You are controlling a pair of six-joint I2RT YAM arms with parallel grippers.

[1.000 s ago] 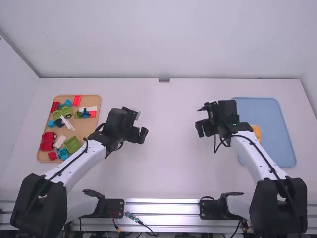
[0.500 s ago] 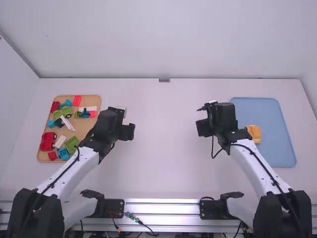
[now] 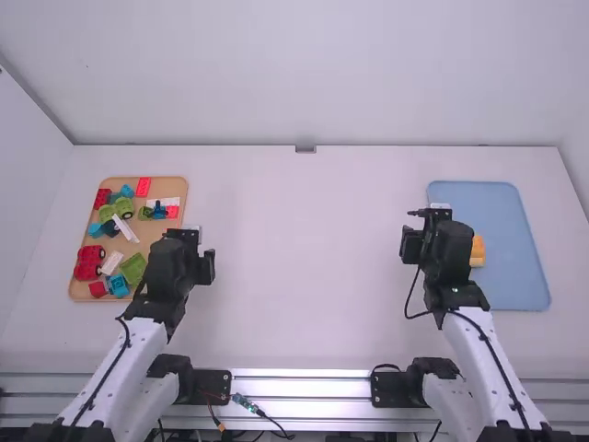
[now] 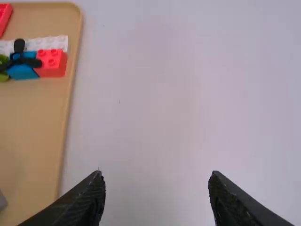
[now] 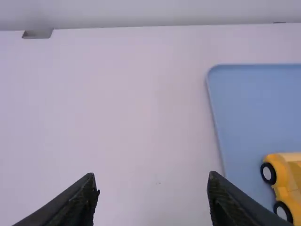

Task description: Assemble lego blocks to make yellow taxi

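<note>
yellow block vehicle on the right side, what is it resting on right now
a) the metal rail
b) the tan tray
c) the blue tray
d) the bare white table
c, the yellow vehicle sits with its wheels on the blue tray, beyond the edge that borders the white table.

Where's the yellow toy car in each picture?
High view: yellow toy car at the right, on the blue tray, partly behind the right arm.
Right wrist view: lower right corner, cut off by the edge.
Left wrist view: aimed elsewhere, beside the tan tray.
Landmark for the high and right wrist views: the blue tray's rounded far-left corner.
</note>
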